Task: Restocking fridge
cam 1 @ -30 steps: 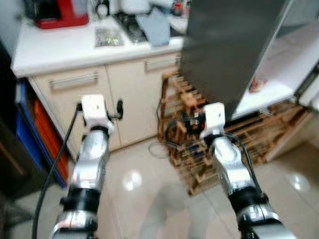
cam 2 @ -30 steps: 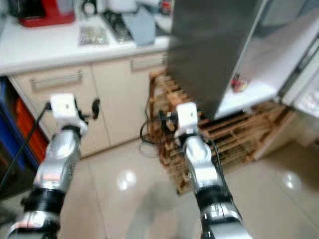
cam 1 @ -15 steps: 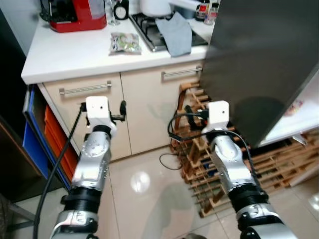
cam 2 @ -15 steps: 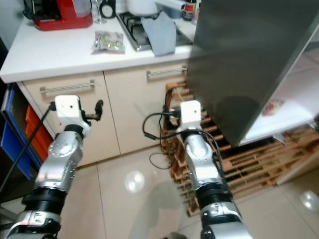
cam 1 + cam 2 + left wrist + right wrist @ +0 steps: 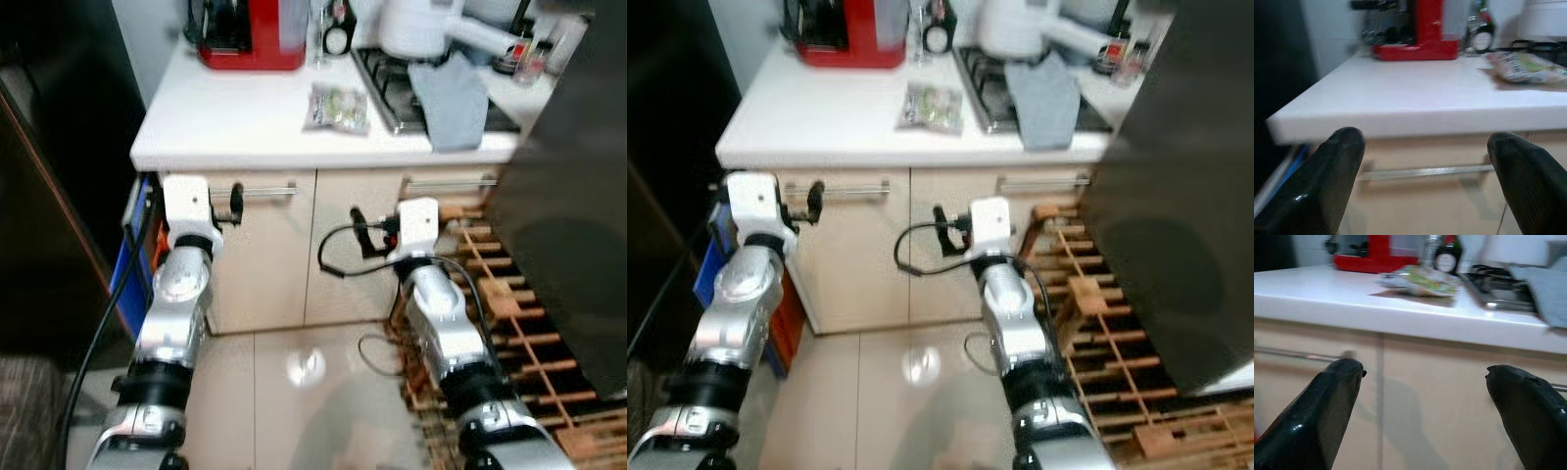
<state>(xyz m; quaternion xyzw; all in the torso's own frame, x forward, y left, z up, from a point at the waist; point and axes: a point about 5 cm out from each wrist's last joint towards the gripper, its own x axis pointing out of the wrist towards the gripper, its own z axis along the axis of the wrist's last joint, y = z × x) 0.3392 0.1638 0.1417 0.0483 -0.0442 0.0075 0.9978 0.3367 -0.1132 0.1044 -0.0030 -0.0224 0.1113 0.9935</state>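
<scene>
No readable labels. Packet (image 5: 336,106), clear wrap with green contents, lies on white counter (image 5: 225,127) between red machine (image 5: 253,34) and hob (image 5: 421,88). Left gripper (image 5: 1430,181) and right gripper (image 5: 1435,411) fingers wide, empty, facing cabinet (image 5: 265,255).

I can read no text, brand, number or sign here. The packet (image 5: 338,106) on the counter (image 5: 235,122) has green and pale printing, but it is too blurred to make out a word. The bottle (image 5: 1480,25) beside the red machine (image 5: 1418,30) bears a round pale label with nothing legible on it. The small jars (image 5: 524,61) by the stove (image 5: 397,83) carry blurred labels too.
</scene>
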